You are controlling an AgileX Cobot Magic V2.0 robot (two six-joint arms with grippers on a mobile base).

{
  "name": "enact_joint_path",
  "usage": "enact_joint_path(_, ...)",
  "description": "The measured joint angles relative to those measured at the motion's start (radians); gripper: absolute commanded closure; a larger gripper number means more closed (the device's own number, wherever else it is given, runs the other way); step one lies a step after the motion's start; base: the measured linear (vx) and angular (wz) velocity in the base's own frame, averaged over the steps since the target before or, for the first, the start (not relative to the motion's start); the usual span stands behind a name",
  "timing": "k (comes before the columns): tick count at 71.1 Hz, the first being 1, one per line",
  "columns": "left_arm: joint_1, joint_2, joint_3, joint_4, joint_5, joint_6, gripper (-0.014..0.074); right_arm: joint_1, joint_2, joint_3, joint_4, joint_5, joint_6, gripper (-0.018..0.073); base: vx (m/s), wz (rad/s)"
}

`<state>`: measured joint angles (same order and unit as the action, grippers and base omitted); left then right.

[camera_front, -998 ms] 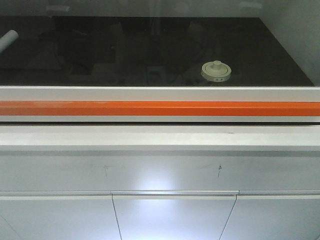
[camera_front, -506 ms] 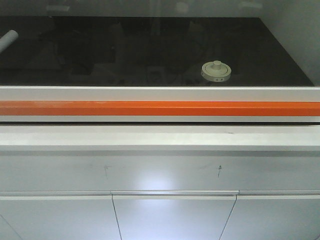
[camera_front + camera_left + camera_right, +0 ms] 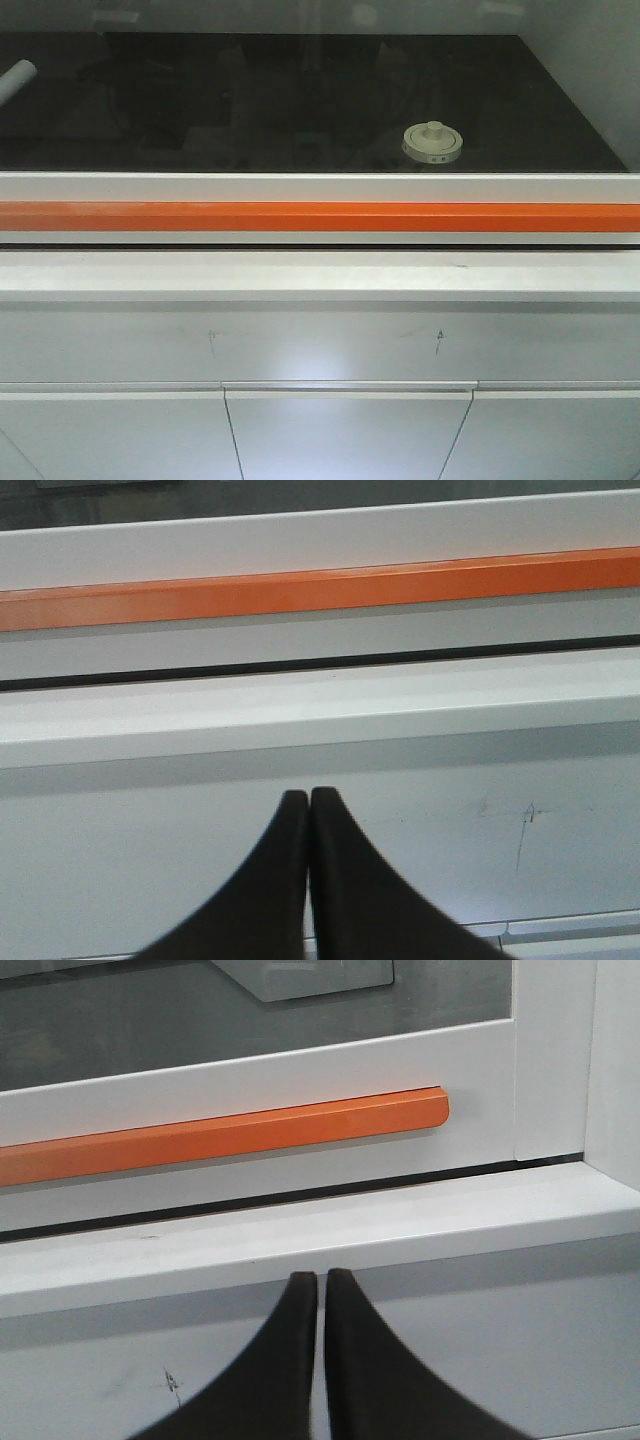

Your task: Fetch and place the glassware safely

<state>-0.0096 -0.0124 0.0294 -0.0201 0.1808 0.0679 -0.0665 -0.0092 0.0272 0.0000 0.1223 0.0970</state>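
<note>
Jar (image 3: pixel 432 143) stands behind sash (image 3: pixel 200 187), left tool (image 3: pixel 308 798), right tool (image 3: pixel 321 1278) outside.

The left gripper (image 3: pixel 308 802) points toward the far side, its two black fingers (image 3: pixel 280 880) pressed together at the tips, holding nothing; the right gripper (image 3: pixel 321 1282) points likewise, closed with only a hairline slit, empty.

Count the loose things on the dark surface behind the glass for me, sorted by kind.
Jar with cream knobbed lid: 1
White tube: 1
Total: 2
</note>
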Motion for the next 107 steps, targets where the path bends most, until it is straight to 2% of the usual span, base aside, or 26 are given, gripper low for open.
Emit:
enact_joint_path(8,0.0,0.0,0.0,0.0,-0.02,0.0,0.0603,0.0,0.0,0.0,0.0,-0.008,0.0,0.0563,0.0,0.0)
enact_joint_path(21,0.0,0.0,0.0,0.0,-0.134,-0.003,0.0603,0.0,0.0,0.0,0.0,-0.054,0.0,0.0563,0.0,0.0)
enact_joint_path(31,0.0,0.0,0.0,-0.001,-0.348,-0.054,0.0603,0.0,0.0,0.0,0.0,-0.204,0.0,0.0563,0.0,0.0)
enact_joint_path(40,0.0,0.0,-0.061,-0.001,-0.411,-0.075,0.0603,0.0,0.0,-0.025,0.0,-0.313,-0.001,0.0563,0.0,0.0)
enact_joint_path(52,0.0,0.115,-0.347,-0.001,-0.387,-0.076,0.0603,0.0,0.073,-0.233,0.0,-0.313,-0.019,0.0563,0.0,0.0)
enact_joint_path(67,0.0,0.416,-0.717,-0.001,-0.3,-0.068,0.0603,0.0,0.354,-0.582,0.0,-0.261,-0.023,0.0563,0.0,0.0)
enact_joint_path(73,0.0,0.525,-0.808,-0.001,-0.291,-0.055,0.0603,0.0,0.465,-0.71,0.0,-0.25,-0.023,0.0563,0.0,0.0)
enact_joint_path(85,0.0,0.676,-0.904,-0.001,-0.279,-0.05,0.0603,0.0,0.671,-0.876,0.0,-0.245,-0.025,0.0563,0.0,0.0)
enact_joint_path(93,0.0,0.75,-0.914,-0.001,-0.253,-0.05,0.0603,0.0,0.759,-0.903,0.0,-0.22,-0.025,0.0563,0.0,0.0)
enact_joint_path(107,0.0,0.828,-0.914,-0.001,-0.088,-0.05,0.0603,0.0,0.829,-0.895,0.0,-0.018,-0.025,0.0563,0.0,0.0)
